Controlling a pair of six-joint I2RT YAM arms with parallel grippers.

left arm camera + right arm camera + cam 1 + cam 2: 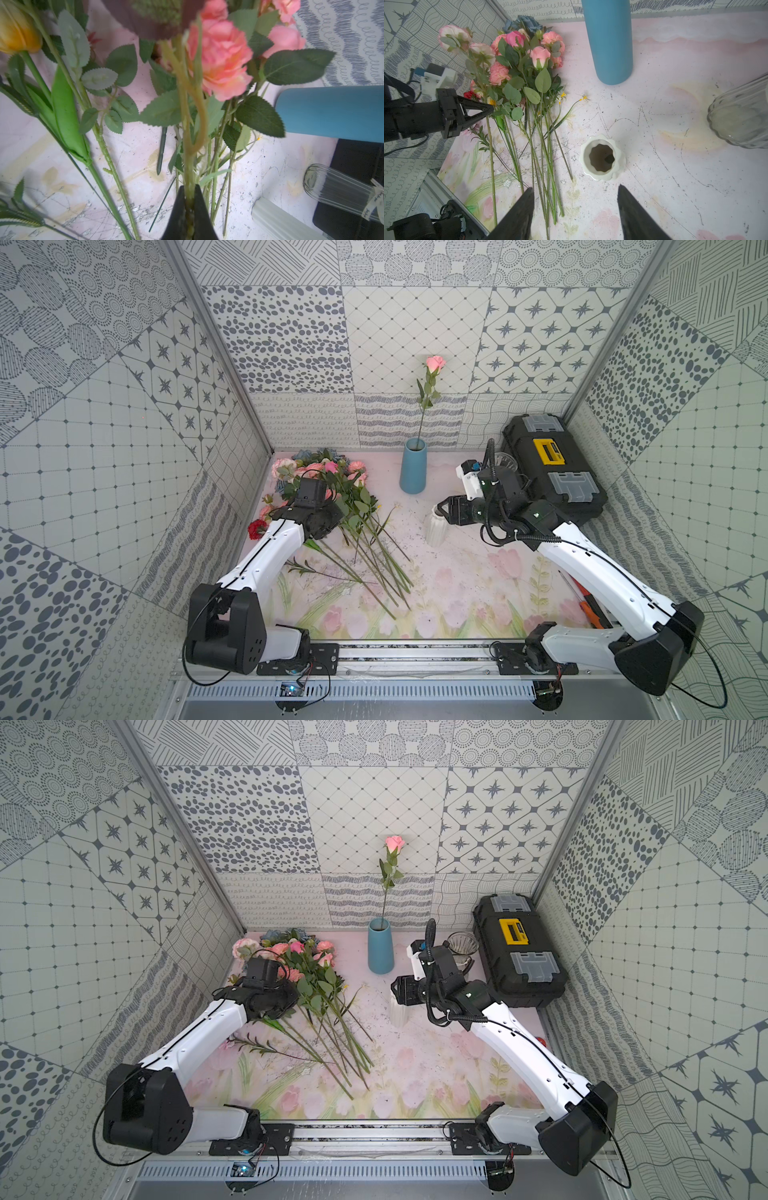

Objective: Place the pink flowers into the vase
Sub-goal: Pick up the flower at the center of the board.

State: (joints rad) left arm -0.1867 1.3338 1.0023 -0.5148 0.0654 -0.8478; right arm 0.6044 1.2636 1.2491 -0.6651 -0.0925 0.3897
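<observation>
Left claw [189, 188] clamps a pink flower [188, 162] stem; ribbon [367, 211] writing unreadable.

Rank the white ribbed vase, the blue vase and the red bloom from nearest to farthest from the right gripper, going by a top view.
1. white ribbed vase, just below the open right gripper.
2. blue vase, farther back, near the rear wall.
3. red bloom, far across the table, beside the left arm.

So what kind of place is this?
Probably a robot practice booth: patterned walls box in a small table, two robot arms are bolted to a rail, and a toolbox sits nearby.
</observation>
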